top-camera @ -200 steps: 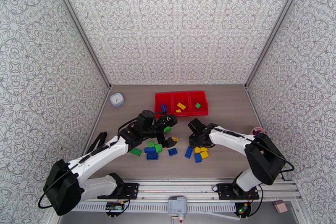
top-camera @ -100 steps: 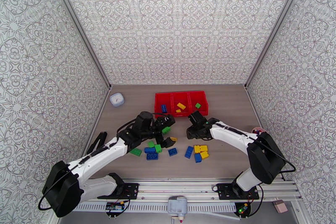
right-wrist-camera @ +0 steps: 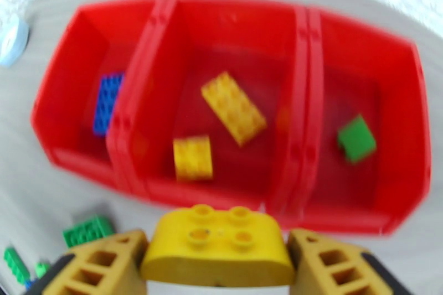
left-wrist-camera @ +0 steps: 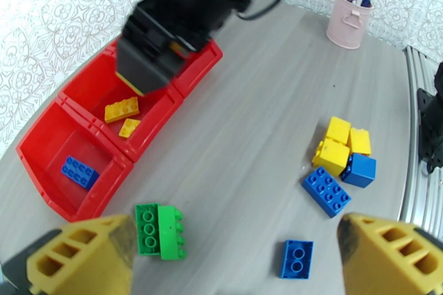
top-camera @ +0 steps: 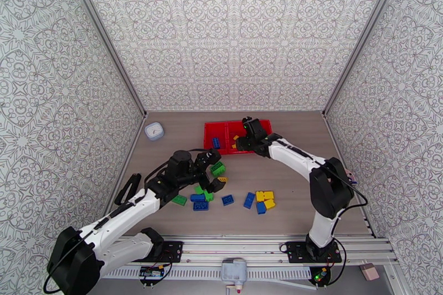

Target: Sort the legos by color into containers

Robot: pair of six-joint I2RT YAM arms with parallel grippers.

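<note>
The red tray (top-camera: 210,150) has three compartments side by side. My right gripper (top-camera: 243,136) hangs over the middle one, shut on a yellow lego (right-wrist-camera: 216,246). Below it lie two yellow legos (right-wrist-camera: 232,99). A blue lego (right-wrist-camera: 108,102) is in the left compartment and a green lego (right-wrist-camera: 356,138) in the right one. My left gripper (left-wrist-camera: 232,260) is open above the table, with a green lego (left-wrist-camera: 159,231) just inside its left finger. Several blue, yellow and green legos (top-camera: 260,201) lie loose on the table's near half.
A small pale-blue and white clock lies at the back left near the wall. A pink bucket (left-wrist-camera: 348,11) sits at the table's right edge. Patterned walls close in the table on three sides.
The right arm has lifted the yellow lego from the front-right cluster and carried it back over the tray's middle compartment. The left gripper has drifted slightly left and is still open.
</note>
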